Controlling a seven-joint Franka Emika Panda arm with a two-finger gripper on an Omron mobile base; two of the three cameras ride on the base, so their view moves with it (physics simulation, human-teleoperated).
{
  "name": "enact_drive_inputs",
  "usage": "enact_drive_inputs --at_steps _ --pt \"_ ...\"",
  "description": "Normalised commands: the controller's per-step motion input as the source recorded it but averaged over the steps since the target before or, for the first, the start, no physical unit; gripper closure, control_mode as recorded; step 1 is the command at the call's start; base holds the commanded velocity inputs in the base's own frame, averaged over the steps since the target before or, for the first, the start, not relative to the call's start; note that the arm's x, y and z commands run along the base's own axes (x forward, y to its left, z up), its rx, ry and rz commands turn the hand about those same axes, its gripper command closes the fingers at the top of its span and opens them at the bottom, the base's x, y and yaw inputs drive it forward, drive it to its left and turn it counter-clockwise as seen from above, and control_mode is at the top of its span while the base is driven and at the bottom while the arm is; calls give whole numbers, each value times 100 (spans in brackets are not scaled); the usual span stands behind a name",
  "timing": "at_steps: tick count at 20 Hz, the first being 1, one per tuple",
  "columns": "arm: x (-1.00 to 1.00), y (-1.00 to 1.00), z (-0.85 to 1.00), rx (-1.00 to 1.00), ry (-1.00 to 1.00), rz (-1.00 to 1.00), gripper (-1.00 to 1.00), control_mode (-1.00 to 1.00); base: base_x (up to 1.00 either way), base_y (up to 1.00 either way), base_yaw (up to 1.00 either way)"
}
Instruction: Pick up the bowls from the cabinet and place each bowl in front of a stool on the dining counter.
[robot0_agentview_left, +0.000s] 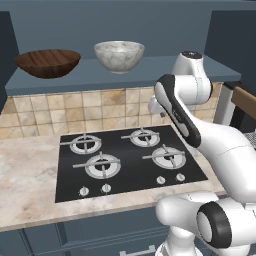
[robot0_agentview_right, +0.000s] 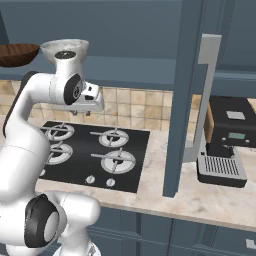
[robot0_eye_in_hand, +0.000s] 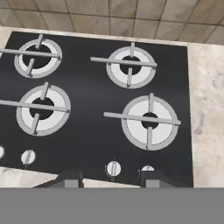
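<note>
Marbled stone bowl (robot0_agentview_left: 119, 55) and wooden bowl (robot0_agentview_left: 48, 62) sit on the cabinet shelf (robot0_agentview_left: 150, 70) at twelve o'clock above the hob (robot0_agentview_left: 125, 160); the gripper (robot0_eye_in_hand: 109, 180), fingers apart and empty, should rise level with a rim.

1. Home kitchen: black four-burner gas hob (robot0_agentview_left: 127, 159) was set in a beige marble-look counter (robot0_agentview_left: 25, 185).
2. Behind the hob: tan tiled backsplash (robot0_agentview_left: 75, 107).
3. Above the hob: blue-grey cabinet shelf (robot0_agentview_left: 100, 75).
4. Right of the hob: coffee machine (robot0_agentview_right: 225, 142).
</note>
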Motion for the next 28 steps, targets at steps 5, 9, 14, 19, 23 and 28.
enact_drive_inputs --at_steps 5,9,14,19,23,28 --pt "-7 11 0 0 -2 0 -100 -100 0 0 0" --pt "-19 23 1 0 -11 -2 -100 -100 0 0 0" --pt "-11 27 11 0 -19 -11 -100 -100 0 0 0" --pt "0 21 4 9 -12 -18 -100 -100 0 0 0" --pt "0 24 8 12 -6 -16 -100 -100 0 0 0" --pt "0 4 40 10 0 -3 -100 -100 0 0 0"
